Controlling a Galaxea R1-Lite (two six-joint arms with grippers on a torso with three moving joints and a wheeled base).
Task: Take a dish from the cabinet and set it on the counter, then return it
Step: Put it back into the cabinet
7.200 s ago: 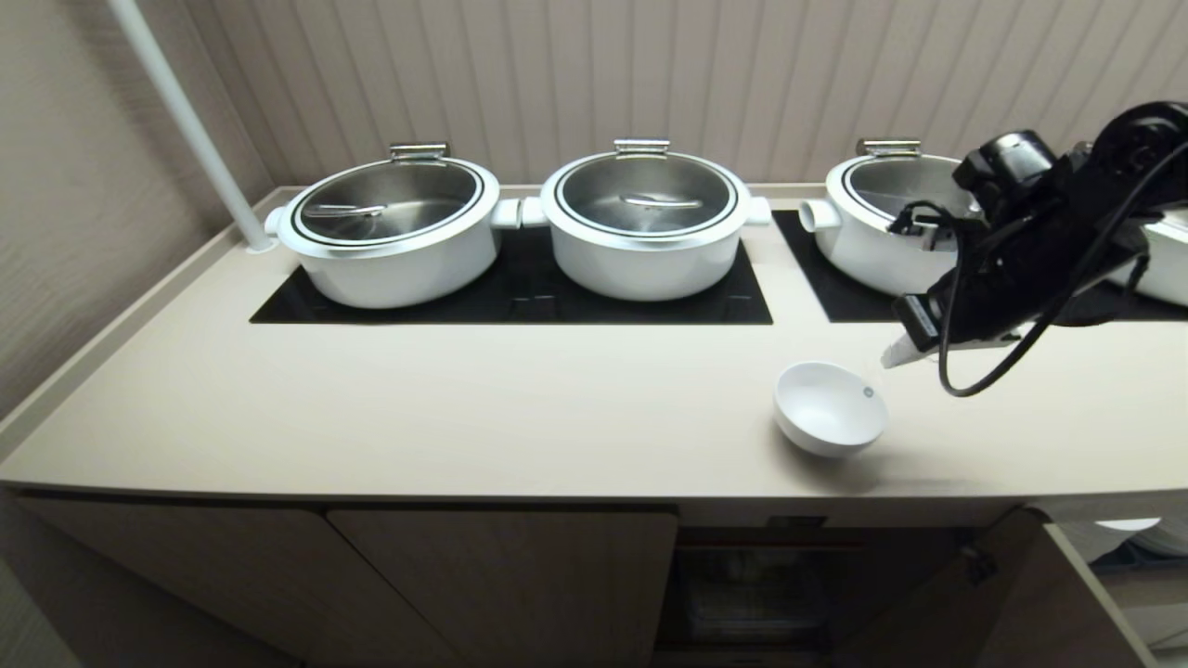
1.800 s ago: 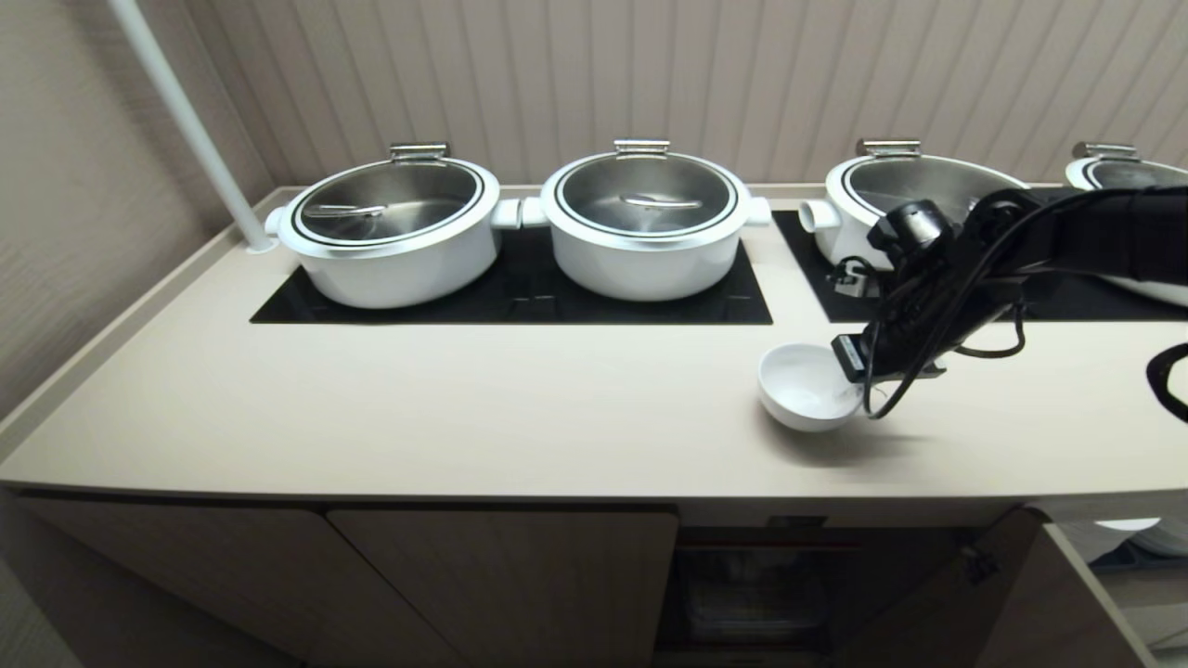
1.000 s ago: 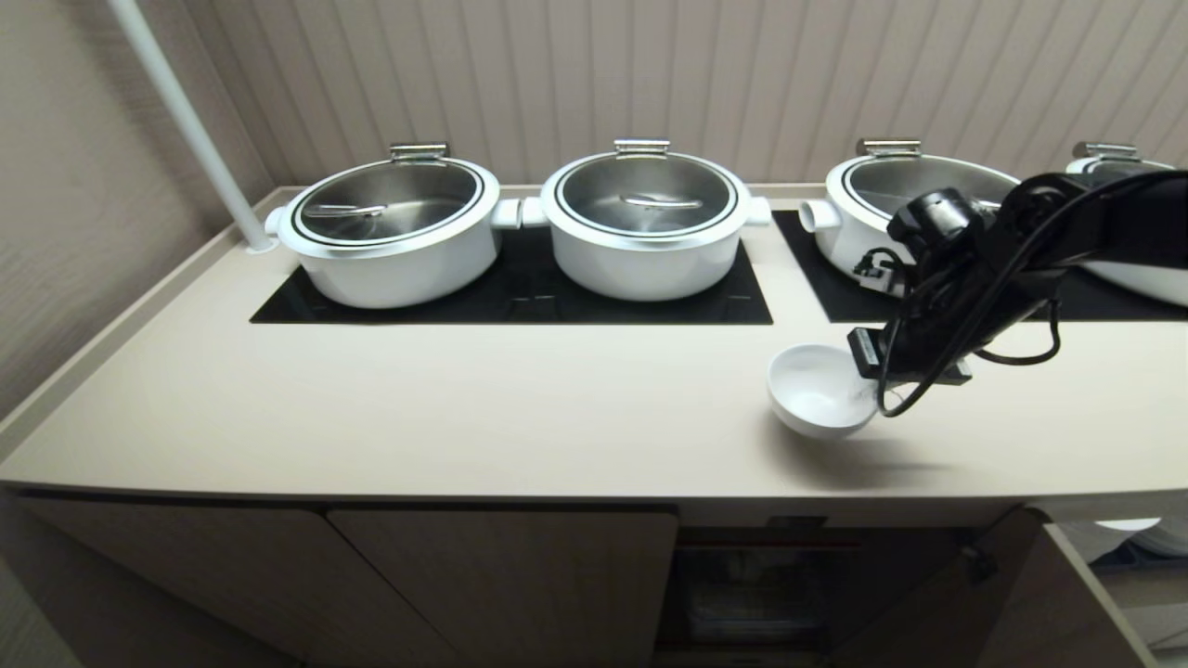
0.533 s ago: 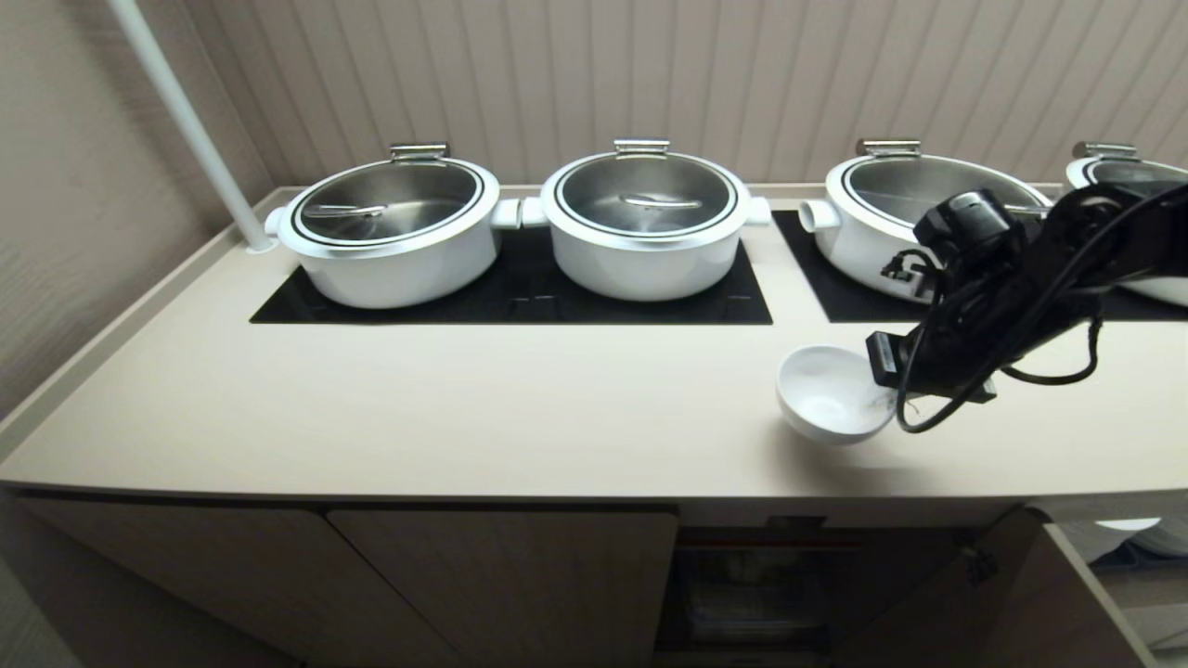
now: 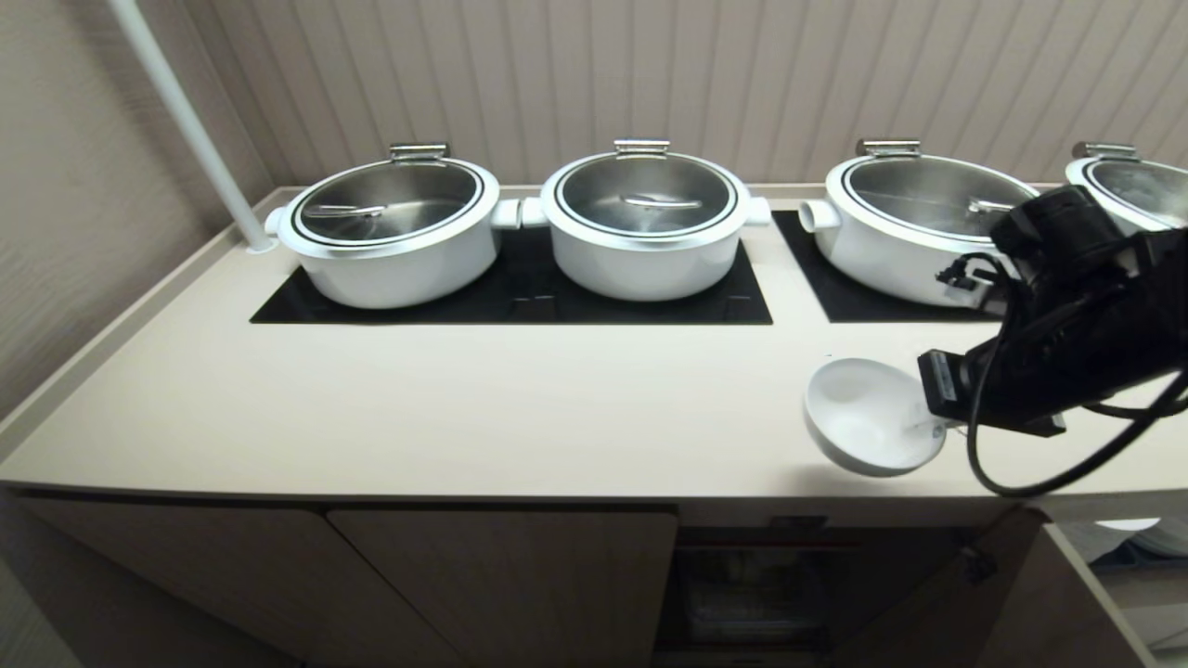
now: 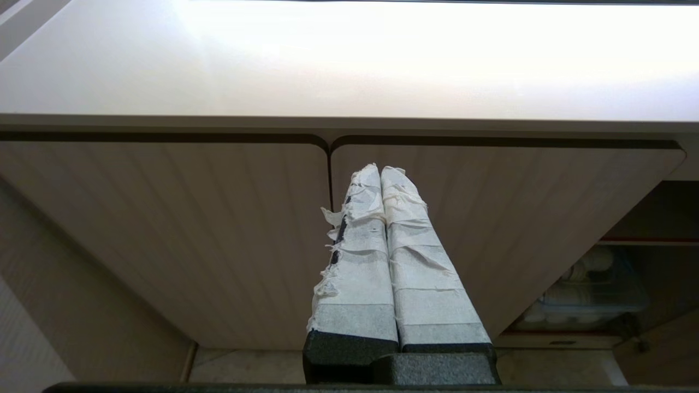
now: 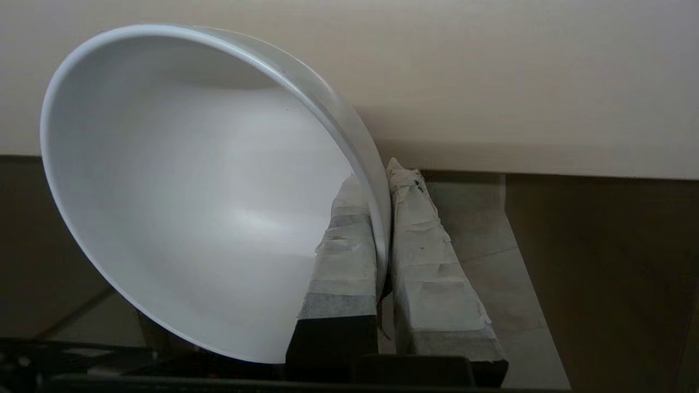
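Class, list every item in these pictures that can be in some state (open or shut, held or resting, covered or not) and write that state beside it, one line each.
dish: held by its rim, tilted, lifted over the counter's front edge
right gripper: shut on the dish's rim
left gripper: shut, empty, facing the cabinet doors
cabinet: left doors shut, right compartment open
pots: lids on, standing on the hob panels
counter: bare in front

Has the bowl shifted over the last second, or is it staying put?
Yes. The bowl, pinched by its rim in the right gripper, has moved right and toward the counter's front edge, farther from the hob panel.
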